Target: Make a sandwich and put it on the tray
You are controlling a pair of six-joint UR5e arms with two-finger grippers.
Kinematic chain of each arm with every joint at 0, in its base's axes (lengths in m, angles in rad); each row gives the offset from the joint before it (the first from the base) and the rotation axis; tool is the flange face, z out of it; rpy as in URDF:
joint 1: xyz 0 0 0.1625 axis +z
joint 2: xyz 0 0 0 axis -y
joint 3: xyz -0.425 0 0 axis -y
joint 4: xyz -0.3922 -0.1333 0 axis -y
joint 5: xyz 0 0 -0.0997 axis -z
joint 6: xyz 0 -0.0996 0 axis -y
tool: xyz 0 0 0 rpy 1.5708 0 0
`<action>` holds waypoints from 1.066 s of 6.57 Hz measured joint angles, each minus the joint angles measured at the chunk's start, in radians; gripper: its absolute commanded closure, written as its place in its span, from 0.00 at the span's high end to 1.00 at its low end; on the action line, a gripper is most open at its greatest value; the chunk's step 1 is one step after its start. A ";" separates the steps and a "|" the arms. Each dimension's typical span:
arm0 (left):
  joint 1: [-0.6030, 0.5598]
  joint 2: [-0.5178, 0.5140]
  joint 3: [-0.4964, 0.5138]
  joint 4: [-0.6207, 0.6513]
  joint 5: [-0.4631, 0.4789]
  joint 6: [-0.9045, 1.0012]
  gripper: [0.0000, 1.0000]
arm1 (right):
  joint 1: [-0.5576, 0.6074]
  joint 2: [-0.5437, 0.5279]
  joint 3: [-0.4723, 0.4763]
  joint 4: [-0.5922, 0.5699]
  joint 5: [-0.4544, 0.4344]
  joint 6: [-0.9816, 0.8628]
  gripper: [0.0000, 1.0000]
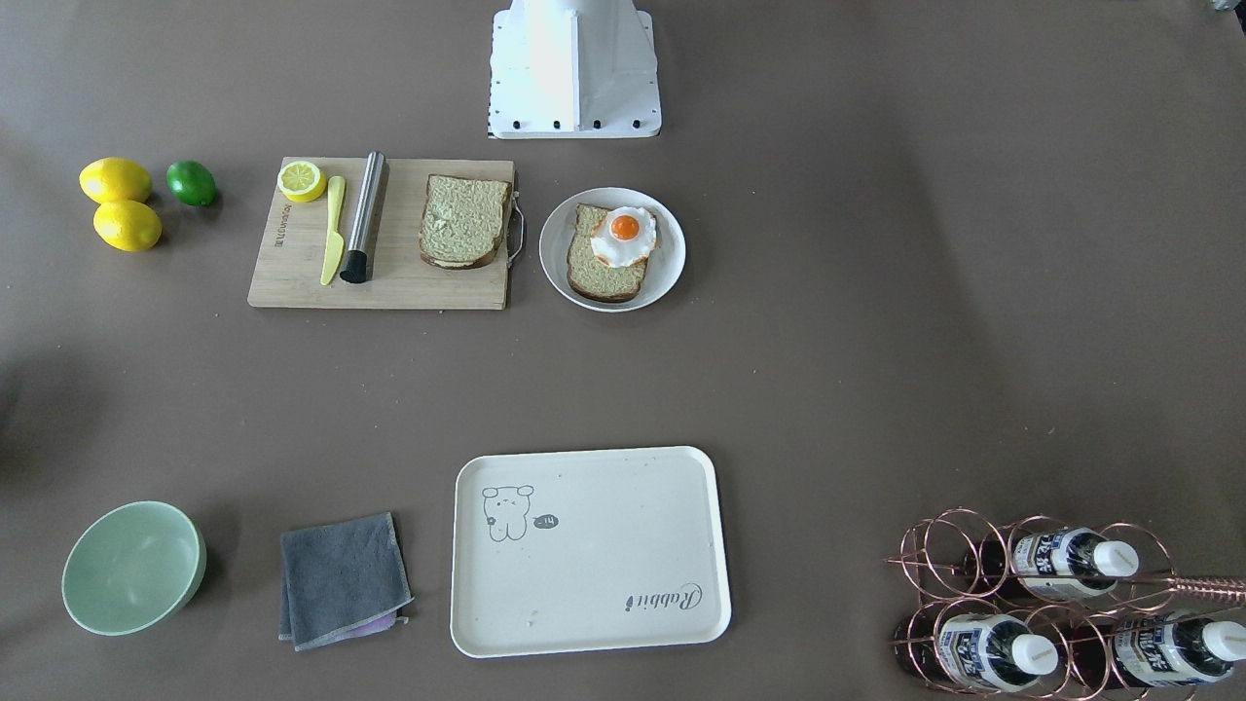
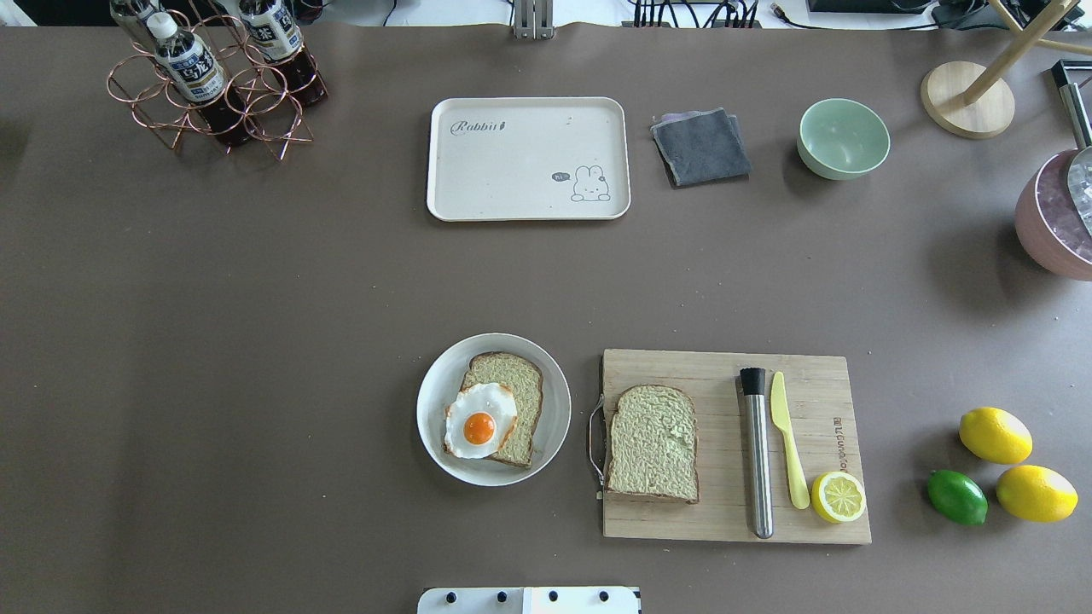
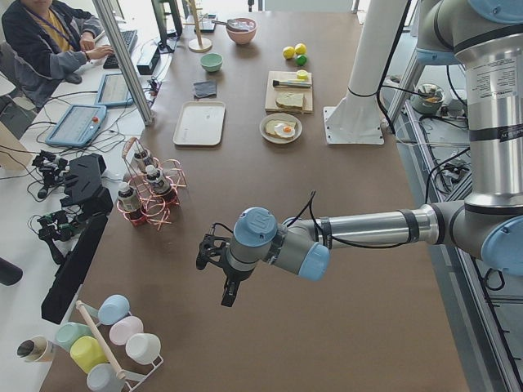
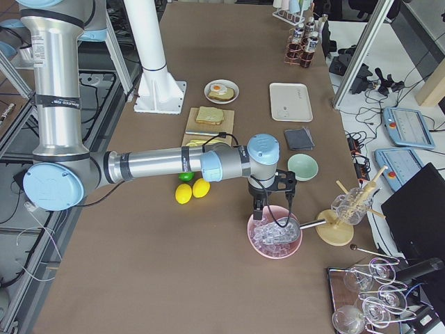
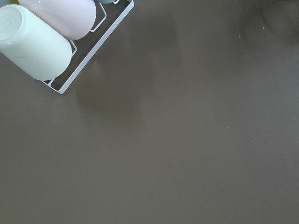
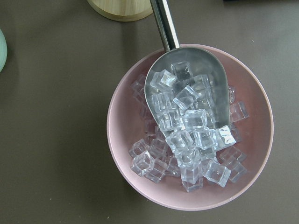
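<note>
One toast slice (image 2: 512, 384) lies on the round white plate (image 2: 435, 401) with the fried egg (image 2: 480, 422) on it. The second toast slice (image 2: 653, 442) lies on the wooden cutting board (image 2: 725, 520). The cream tray (image 2: 512, 170) is bare at the far side. In the front-facing view: egg (image 1: 624, 234), board toast (image 1: 464, 221), tray (image 1: 604, 565). My left gripper (image 3: 214, 263) hovers over bare table far off to the left. My right gripper (image 4: 271, 202) hangs over a pink bowl of ice far off to the right. Both are open.
The board also carries a yellow knife (image 2: 789, 452), a steel rod (image 2: 756, 460) and a half lemon (image 2: 839, 497). Two lemons (image 2: 995, 435) and a lime (image 2: 957, 497) lie to its right. A grey cloth (image 2: 701, 147), green bowl (image 2: 843, 138) and bottle rack (image 2: 213, 81) stand far.
</note>
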 measured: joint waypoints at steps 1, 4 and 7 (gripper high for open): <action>0.003 0.001 0.000 0.000 -0.002 0.000 0.99 | 0.000 0.000 0.000 0.000 -0.001 0.000 1.00; 0.026 0.001 0.002 0.001 0.000 -0.001 0.99 | 0.000 -0.010 -0.003 0.009 -0.003 -0.004 1.00; 0.041 0.000 -0.002 -0.004 0.001 -0.001 0.99 | 0.000 -0.012 -0.004 0.010 -0.010 -0.006 1.00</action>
